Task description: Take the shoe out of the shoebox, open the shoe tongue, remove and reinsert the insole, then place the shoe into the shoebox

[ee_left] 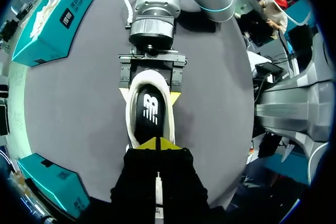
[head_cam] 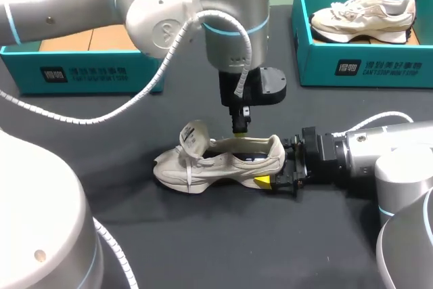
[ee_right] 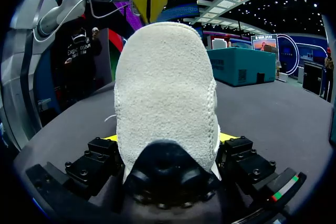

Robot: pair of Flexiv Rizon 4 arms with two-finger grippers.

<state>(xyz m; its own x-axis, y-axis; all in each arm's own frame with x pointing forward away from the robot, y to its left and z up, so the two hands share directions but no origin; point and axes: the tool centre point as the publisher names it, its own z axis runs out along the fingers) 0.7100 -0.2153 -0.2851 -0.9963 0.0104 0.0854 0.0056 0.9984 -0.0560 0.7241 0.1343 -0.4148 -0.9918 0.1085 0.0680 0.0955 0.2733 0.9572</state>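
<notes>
Shoe [head_cam: 216,164] stands on its sole in the middle of the table [head_cam: 101,140], outside the shoebox [head_cam: 81,76] at the far left. The right gripper [head_cam: 270,170] clamps the heel from both sides, probably to steady the shoe while the other arm works inside it. The tongue [head_cam: 194,135] is folded up and forward, leaving the opening clear. The left gripper [head_cam: 240,125] hangs straight above that opening with its jaws closed tip to tip. They do not pinch the black insole [ee_left: 150,109], which lies flat inside. The insole carries a white logo. Both the shoebox and the other box [head_cam: 365,65], which holds a second shoe [head_cam: 362,17], have white print on their fronts.
</notes>
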